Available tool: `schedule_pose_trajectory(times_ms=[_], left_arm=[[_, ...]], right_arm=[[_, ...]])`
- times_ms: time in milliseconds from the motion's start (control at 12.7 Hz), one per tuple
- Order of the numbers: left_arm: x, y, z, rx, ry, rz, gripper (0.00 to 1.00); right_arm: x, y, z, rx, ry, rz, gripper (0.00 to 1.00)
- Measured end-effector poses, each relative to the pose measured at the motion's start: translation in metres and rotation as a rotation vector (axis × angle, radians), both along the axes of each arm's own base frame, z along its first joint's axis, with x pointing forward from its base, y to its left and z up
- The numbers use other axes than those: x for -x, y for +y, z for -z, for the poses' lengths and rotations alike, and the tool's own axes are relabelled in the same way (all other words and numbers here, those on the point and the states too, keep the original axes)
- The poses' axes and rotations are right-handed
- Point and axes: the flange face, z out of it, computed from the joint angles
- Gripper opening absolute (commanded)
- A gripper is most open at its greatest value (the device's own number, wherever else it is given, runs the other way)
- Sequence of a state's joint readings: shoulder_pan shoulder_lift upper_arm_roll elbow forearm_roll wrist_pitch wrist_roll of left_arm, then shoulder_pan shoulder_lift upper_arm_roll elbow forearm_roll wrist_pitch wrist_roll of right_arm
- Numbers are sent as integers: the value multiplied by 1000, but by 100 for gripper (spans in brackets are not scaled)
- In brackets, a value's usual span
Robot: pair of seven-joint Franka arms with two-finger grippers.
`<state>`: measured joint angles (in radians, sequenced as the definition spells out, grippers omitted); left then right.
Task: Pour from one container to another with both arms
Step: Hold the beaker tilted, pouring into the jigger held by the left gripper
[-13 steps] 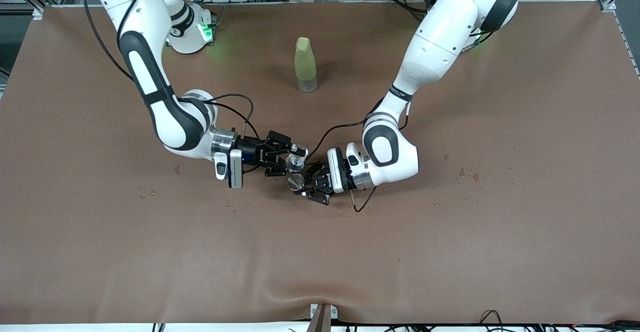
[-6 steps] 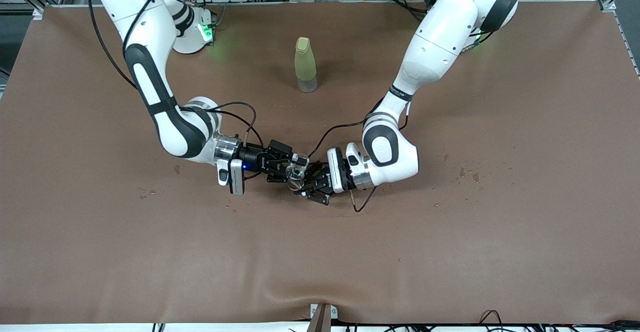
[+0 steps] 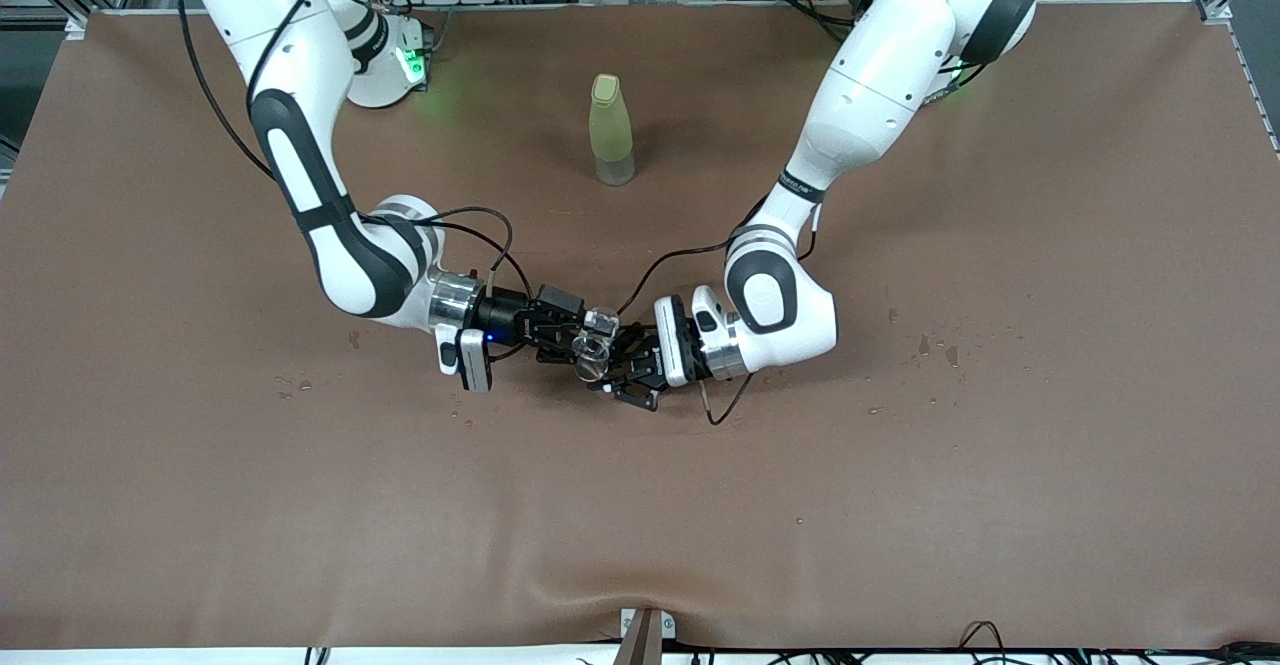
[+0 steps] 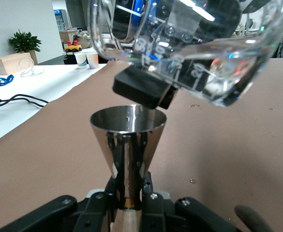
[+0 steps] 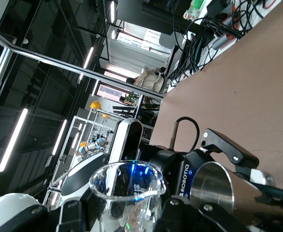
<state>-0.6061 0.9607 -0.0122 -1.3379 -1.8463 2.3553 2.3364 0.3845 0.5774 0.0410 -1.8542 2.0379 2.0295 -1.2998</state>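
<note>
Gripped: glass cup (image 3: 596, 346) in right gripper (image 3: 578, 337), steel cup (image 4: 128, 145) in left gripper (image 3: 612, 373), above droplet-spotted brown table (image 3: 900, 465).

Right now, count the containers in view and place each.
3. Glass cup in the right gripper, tipped above the metal cup in the left gripper; bottle standing farther from the camera.

Even overhead light on my tabletop (image 3: 900, 505), soft short shadows. Glass cup (image 4: 190, 53) looms blurred near my left wrist, glinting. Right wrist view tilted, ceiling strips glaring.
</note>
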Motion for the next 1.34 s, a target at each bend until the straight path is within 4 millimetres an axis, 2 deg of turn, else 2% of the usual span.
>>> schedule_pose_trajectory(times_ms=[1335], left_arm=[[1,-2,0,7,17,-28,0]], right_arm=[[2,6,0,-83,282,26,13]])
